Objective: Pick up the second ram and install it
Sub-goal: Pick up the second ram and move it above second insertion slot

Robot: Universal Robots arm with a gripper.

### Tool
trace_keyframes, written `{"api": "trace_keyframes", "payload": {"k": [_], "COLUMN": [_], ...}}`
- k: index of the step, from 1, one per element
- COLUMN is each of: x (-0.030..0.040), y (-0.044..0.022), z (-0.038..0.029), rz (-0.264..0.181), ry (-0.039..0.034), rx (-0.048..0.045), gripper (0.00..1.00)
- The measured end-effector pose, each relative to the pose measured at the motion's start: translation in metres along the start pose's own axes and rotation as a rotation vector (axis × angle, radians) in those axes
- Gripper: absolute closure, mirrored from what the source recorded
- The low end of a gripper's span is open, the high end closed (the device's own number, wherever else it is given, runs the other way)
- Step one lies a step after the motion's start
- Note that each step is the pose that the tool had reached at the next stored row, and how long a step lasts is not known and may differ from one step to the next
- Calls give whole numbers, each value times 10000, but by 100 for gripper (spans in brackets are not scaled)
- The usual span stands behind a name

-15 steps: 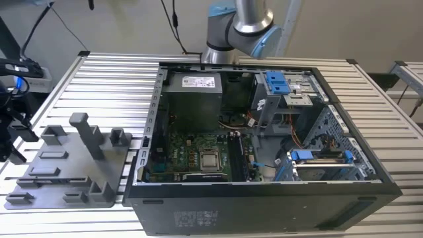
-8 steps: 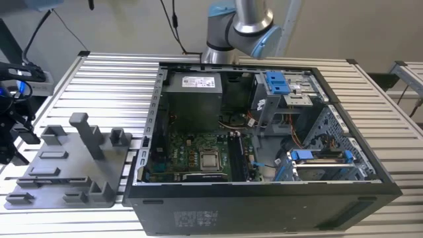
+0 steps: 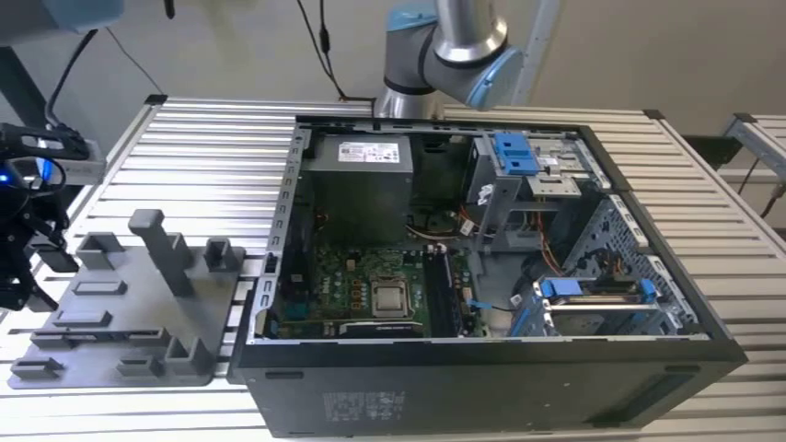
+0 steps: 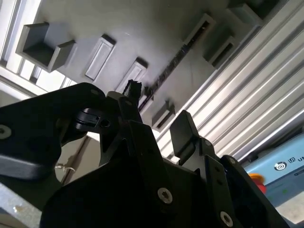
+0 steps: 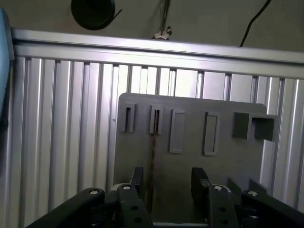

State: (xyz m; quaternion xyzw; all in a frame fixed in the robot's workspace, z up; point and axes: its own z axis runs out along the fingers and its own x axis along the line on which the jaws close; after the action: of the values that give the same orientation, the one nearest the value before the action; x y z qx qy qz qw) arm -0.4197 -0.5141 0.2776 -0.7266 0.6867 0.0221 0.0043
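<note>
The second ram (image 5: 152,161) stands on edge in a slot of the grey fixture plate (image 5: 190,180), seen as a thin dark strip. It also shows as a dark line (image 4: 168,71) in the second wrist view. My gripper (image 5: 168,174) hovers over the plate, open, with its black fingers (image 5: 137,180) on either side of the ram's near end and not touching it. The ram runs closer to one finger than to the other. In the exterior view the gripper (image 3: 28,276) hangs at the far left over the fixture plate (image 3: 123,304).
An open computer case (image 3: 491,350) lies on the slatted table to the exterior view's right of the plate, with its motherboard (image 3: 368,295) and blue drive clips (image 3: 516,152) exposed. A tall grey post (image 3: 157,249) and several blocks rise from the plate. The arm's base (image 3: 443,46) stands behind the case.
</note>
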Motion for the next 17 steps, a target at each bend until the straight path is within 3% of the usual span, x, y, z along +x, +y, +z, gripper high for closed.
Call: {"api": "trace_keyframes", "payload": {"k": [10, 17], "x": [6, 10], "y": [-4, -6], "z": [133, 243], "rz": [-6, -3], "ry": [25, 119], "rx": [-1, -7], "gripper": [46, 46]}}
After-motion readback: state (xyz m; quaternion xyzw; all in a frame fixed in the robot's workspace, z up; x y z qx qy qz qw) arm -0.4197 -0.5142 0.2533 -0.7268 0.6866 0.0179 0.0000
